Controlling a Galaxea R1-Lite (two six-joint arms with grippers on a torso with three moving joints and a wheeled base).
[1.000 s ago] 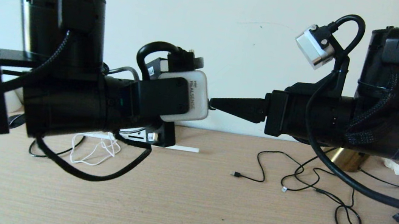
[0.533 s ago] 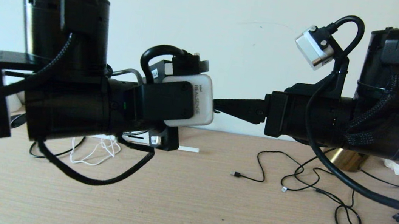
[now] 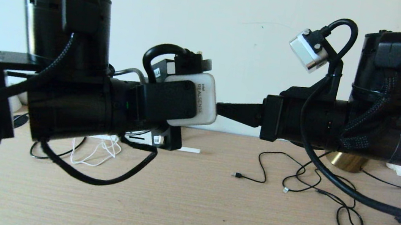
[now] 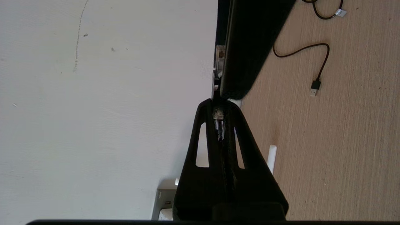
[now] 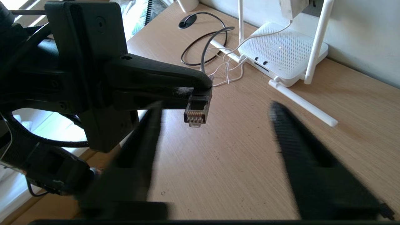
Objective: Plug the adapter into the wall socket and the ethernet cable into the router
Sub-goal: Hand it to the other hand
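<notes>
**Both arms meet above the desk, the ethernet plug is in the left claw**

The left gripper (image 5: 200, 93) is raised above the light wooden desk (image 3: 188, 210), and its two black fingers are pressed together on the plug end of the thick black ethernet cable (image 5: 196, 110). The clear plug with its gold contacts points out past the fingertips and down toward the desk. In the left wrist view the same closed fingers (image 4: 204, 131) pinch the small plug between their tips.

The right gripper (image 5: 215, 118) points toward the left one, at nearly the same height. Its two black fingers are spread wide apart and hold nothing; the plug hangs just in front of the gap between them, not touching them. In the head view the right gripper (image 3: 223, 110) comes very near the camera housing of the left arm.

The flat white plastic router (image 5: 282, 51) with slim stick antennas lies on the desk against the pale wall, beyond the plug and well apart from it. Two dark ports show on its near edge. Two antennas lie flat on the desk, the others stand upright. A thin white cord (image 5: 228, 70) is looped just beside the router.

The dark grey wall socket and the white adapter cannot be told for sure in these views. Thin black cords (image 3: 311, 179) with small ends lie on the desk on the robot's right side.
</notes>
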